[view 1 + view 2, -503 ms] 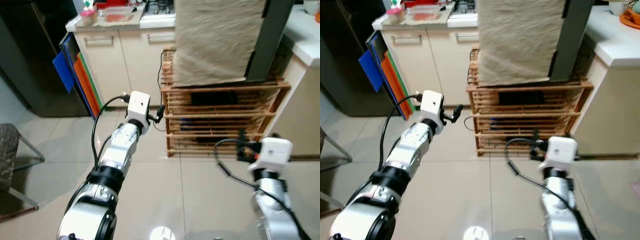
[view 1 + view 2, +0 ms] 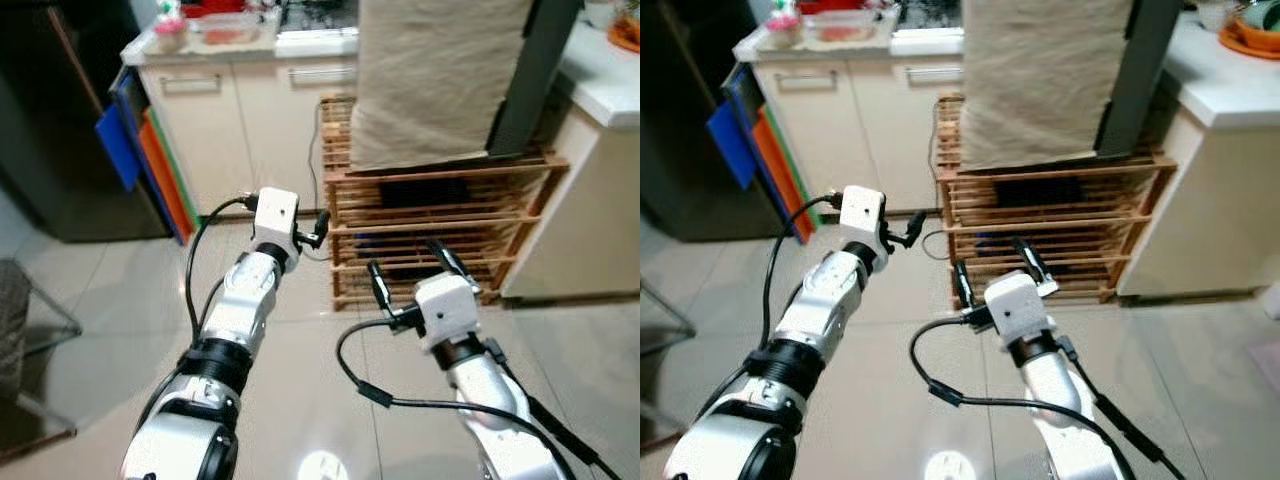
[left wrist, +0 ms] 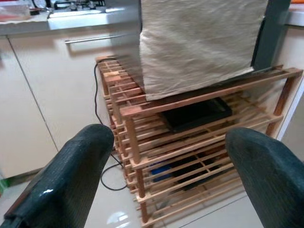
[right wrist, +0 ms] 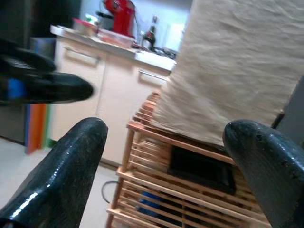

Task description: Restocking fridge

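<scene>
Both arms are up in front of the robot, over a glossy beige tiled floor (image 2: pixel 90 300), and neither is holding anything. The left gripper (image 2: pixel 322 228) sits mid-frame with its two black fingers spread apart, pointing toward the slatted wooden rack (image 2: pixel 440 225) right of centre. The right gripper (image 2: pixel 410 272) is lower and a bit to the right, close to the rack's front, fingers also wide open.

On top of the rack there's a big boxy thing draped in beige cloth (image 2: pixel 440 75), with its dark grey right side left uncovered. A flat black tray-like thing (image 3: pixel 197 113) lies on an upper shelf of the rack; can't really tell what it is.

The fridge looks to be the tall dark cabinet (image 2: pixel 50 130) in the upper left of the frame, well apart from both grippers. Blue, orange and green flat boards (image 2: pixel 150 160) stand between it and the cream kitchen cabinets (image 2: pixel 230 120).
</scene>
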You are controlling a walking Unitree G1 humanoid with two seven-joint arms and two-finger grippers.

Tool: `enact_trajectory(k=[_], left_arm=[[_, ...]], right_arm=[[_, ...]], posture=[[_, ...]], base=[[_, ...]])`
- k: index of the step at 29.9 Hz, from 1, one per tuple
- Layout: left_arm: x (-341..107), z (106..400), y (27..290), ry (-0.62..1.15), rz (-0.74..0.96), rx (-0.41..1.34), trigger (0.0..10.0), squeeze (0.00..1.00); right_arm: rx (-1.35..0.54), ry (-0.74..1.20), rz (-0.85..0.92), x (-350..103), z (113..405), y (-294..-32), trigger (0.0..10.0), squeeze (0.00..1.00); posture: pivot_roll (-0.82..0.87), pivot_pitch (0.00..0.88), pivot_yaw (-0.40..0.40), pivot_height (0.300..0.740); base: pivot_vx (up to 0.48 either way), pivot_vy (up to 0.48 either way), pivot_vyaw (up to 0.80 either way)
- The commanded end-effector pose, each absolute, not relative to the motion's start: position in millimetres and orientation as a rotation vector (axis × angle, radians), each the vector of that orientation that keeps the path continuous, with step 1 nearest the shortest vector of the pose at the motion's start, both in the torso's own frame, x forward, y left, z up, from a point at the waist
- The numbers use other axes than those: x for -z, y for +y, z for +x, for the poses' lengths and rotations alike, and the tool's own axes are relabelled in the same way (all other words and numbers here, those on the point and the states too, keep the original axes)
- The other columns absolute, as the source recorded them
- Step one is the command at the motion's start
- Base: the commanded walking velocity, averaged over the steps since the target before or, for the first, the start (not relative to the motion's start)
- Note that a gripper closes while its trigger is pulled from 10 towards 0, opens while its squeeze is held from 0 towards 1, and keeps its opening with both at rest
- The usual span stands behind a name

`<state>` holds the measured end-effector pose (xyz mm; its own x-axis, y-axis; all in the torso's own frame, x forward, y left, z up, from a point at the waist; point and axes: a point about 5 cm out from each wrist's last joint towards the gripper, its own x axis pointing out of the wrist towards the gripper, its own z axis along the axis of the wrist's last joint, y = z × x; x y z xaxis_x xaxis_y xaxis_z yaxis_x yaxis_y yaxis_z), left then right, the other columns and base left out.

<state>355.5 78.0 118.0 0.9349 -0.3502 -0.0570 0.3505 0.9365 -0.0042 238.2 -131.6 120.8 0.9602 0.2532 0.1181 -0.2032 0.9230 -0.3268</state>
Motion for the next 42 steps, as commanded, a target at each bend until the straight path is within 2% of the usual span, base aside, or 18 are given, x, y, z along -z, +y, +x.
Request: enact_trajectory(k=[1, 6, 13, 19, 20, 22, 28, 35, 42], left_arm=[[-118.6, 357.8, 93.7, 0.056, 0.012, 0.317, 10.0, 0.00], [-120.3, 360.3, 93.4, 0.051, 0.007, 0.296, 10.0, 0.00], [-127.4, 364.3, 93.2, 0.016, 0.009, 0.286, 10.0, 0.00], [-127.6, 364.1, 106.1, 0.004, -0.013, 0.288, 10.0, 0.00], [-125.2, 362.1, 113.7, 0.004, -0.003, 0.291, 10.0, 0.00], [-122.3, 358.6, 126.2, 0.004, 0.020, 0.302, 10.0, 0.00], [-106.6, 351.3, 155.9, 0.078, 0.082, 0.303, 10.0, 0.00], [-111.7, 352.4, 145.5, 0.055, 0.100, 0.368, 10.0, 0.00], [-112.2, 351.4, 134.4, 0.050, 0.070, 0.446, 10.0, 0.00]], right_arm=[[-0.238, -0.188, -0.296, -130.2, 242.3, -125.0, 10.0, 0.00], [-0.143, -0.160, -0.202, -130.0, 246.1, -139.0, 10.0, 0.00], [-0.076, -0.150, -0.204, -130.7, 252.2, -154.9, 10.0, 0.00], [0.170, -0.079, -0.039, -119.3, 257.3, -193.6, 10.0, 0.00], [0.301, -0.055, -0.001, -113.8, 254.3, -213.6, 10.0, 0.00], [0.348, -0.033, -0.005, -107.6, 248.9, -223.5, 10.0, 0.00], [0.338, 0.003, -0.023, -93.4, 239.6, -218.1, 10.0, 0.00], [0.284, -0.001, -0.011, -87.2, 246.9, -205.9, 10.0, 0.00], [0.267, -0.003, 0.006, -88.1, 249.9, -203.8, 10.0, 0.00]], posture=[[-0.11, 0.021, 0.097, 0.723], [-0.11, 0.009, 0.087, 0.723], [-0.09, 0.006, 0.045, 0.723], [-0.09, 0.000, 0.067, 0.723], [-0.09, 0.000, 0.078, 0.723], [-0.09, 0.000, 0.088, 0.723], [-0.07, 0.000, 0.108, 0.723], [-0.06, 0.000, 0.121, 0.723], [-0.07, 0.000, 0.124, 0.723]], base=[[0.480, 0.000, 0.00], [0.480, 0.000, 0.00], [0.472, 0.000, 0.00], [0.464, 0.000, 0.00], [0.442, 0.000, 0.00], [0.429, 0.000, 0.00], [0.397, 0.190, 0.00], [0.433, 0.084, 0.00], [0.000, 0.137, -0.36]])
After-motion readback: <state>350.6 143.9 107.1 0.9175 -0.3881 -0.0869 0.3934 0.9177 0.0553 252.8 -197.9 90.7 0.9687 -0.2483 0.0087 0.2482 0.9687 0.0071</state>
